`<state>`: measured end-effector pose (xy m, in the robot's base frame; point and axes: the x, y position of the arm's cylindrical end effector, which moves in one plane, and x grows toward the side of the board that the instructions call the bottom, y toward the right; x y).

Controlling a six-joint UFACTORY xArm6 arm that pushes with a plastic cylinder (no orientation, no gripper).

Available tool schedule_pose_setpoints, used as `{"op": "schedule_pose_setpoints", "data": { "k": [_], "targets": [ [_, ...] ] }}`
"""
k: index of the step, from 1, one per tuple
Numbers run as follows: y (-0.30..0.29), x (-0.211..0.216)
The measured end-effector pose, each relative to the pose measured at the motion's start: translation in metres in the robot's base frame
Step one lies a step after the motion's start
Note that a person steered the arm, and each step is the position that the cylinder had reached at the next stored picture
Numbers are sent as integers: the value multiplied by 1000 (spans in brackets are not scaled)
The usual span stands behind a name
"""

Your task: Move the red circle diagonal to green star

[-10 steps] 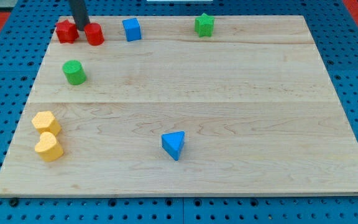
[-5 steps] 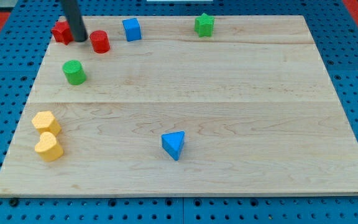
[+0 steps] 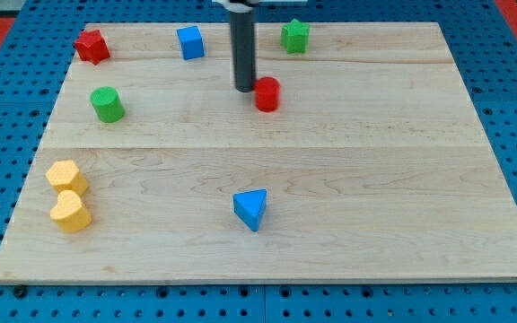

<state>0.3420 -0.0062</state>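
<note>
Across the blue pegboard, the wooden counter [image 3: 348,179] is lying flat and carrying every block. Above it, my rod is coming down from the far edge, and my tip [image 3: 245,89] is sitting just left of the red circle [image 3: 267,93], touching it or very nearly so. No end effector is showing, only this plain rod, so nothing is clamping anything. That red circle is resting left of and nearer than the green star [image 3: 295,35], diagonally off it. At the near left, two yellow blocks [image 3: 67,176] [image 3: 71,212] are touching. A blue triangle [image 3: 251,208] is lying near centre, a green cylinder [image 3: 108,104] at left, a blue cube [image 3: 190,42] and a red star [image 3: 91,46] along the far edge.
</note>
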Motion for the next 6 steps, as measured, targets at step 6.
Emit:
{"op": "schedule_pose_setpoints", "data": {
  "k": [6],
  "targets": [
    [50,16]
  ]
}}
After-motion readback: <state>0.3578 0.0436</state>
